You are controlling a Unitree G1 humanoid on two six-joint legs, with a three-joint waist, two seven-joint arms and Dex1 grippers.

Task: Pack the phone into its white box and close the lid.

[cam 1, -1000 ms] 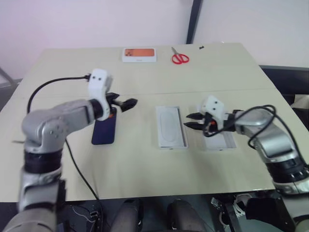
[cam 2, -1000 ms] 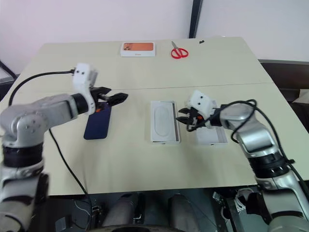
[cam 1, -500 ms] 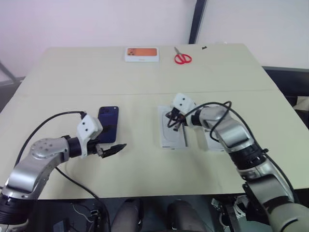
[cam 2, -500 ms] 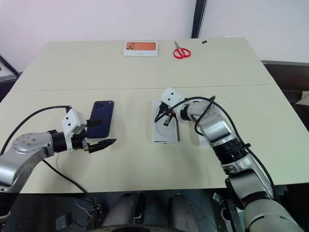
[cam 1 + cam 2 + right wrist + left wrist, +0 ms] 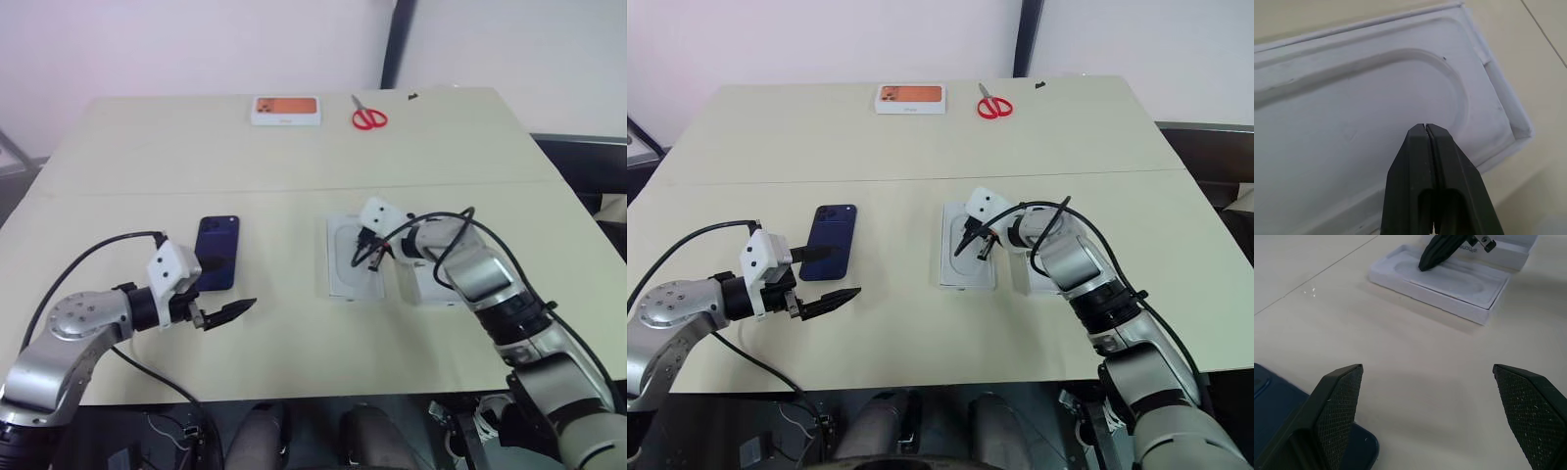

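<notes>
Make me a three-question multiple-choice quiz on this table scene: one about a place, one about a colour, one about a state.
1. Where do the scissors lie?
A. at the table's far edge, beside the box with the orange picture
B. on the phone
C. inside the insert

2. What colour is the phone?
A. orange
B. dark navy blue
C. white

3. How is the right gripper?
A. open wide
B. shut on the phone
C. shut, empty, over the white insert with the oval recess

Answers: 1 A, the red handles lie right of that box; 2 B, its glossy back shows navy; 3 C, the right wrist view shows its fingers pressed together above the recess.
</notes>
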